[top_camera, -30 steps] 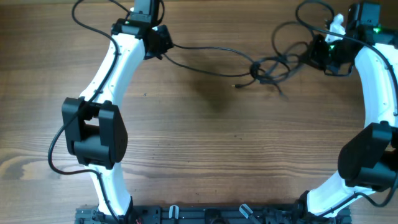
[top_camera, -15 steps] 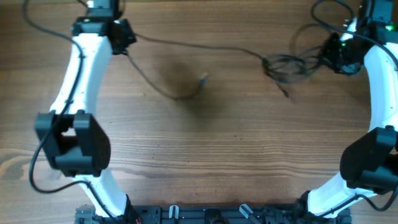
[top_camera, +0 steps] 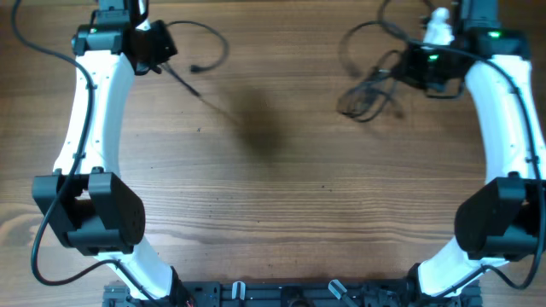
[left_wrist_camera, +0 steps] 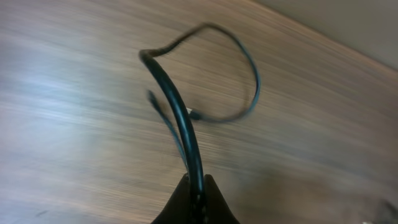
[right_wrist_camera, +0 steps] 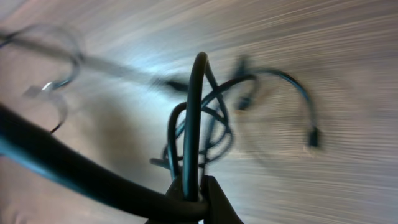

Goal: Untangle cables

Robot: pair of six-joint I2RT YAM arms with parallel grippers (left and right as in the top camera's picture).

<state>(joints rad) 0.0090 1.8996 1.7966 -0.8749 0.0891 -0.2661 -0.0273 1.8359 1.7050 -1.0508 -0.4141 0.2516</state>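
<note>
Wood-grain surface (top_camera: 281, 213) stretched out ahead of me. At its far left, my left gripper (left_wrist_camera: 196, 190) was pinched tight on one lone cable (left_wrist_camera: 177, 109), which looped on beyond it. Far right, the right gripper (right_wrist_camera: 191, 186) was clamped on a strand of the knotted bundle (right_wrist_camera: 211, 124), well apart from that cable.

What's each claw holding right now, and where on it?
Left claw pinches a single cable partway along, ends trailing loose. Right claw pinches one loop of the tangled bundle.
</note>
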